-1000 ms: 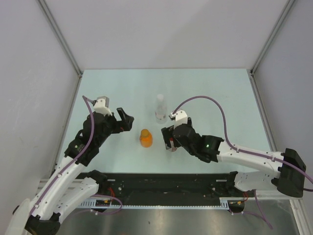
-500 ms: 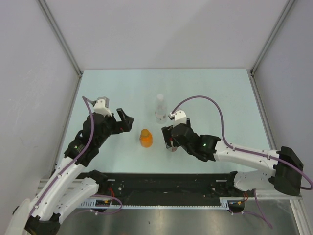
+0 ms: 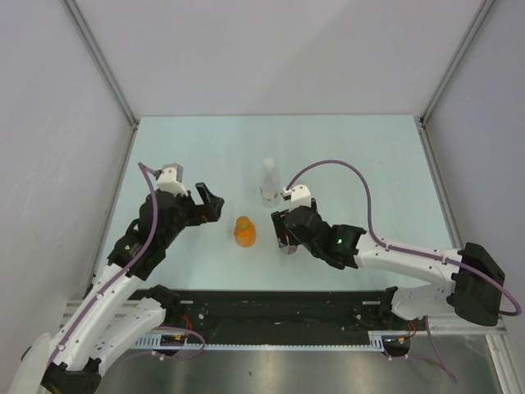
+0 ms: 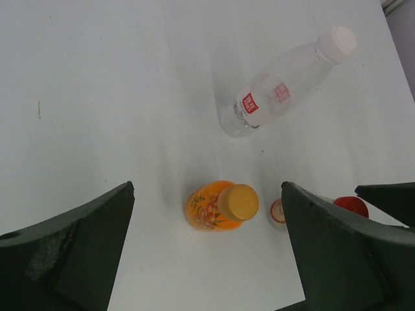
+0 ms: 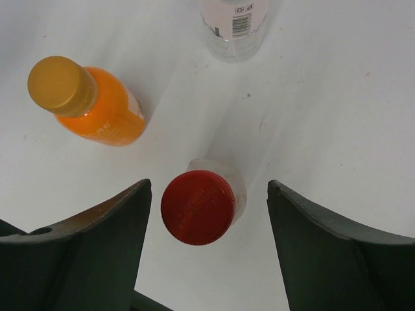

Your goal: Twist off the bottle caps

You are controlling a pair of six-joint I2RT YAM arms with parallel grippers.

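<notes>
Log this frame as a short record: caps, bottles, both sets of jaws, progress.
red cap: on its bottle, between the right jaws, gap each side
orange cap: on
white cap: on
bottles: orange bottle, labelled bottle, red-capped bottle; all upright, apart
left jaws: open, empty, facing the orange bottle, short of it
right jaws: open, straddling the red cap
progress: no cap off yet

Left arm [image 3: 152, 230] and right arm [image 3: 410, 257]: white links nearest the bases, black joints and wrist housings, a purple cable [image 3: 332, 162] strung along each, a small green light [image 3: 339, 240] on the right arm's black housing, and broad, matte dark-grey wedge-shaped fingers [image 5: 318, 259].
</notes>
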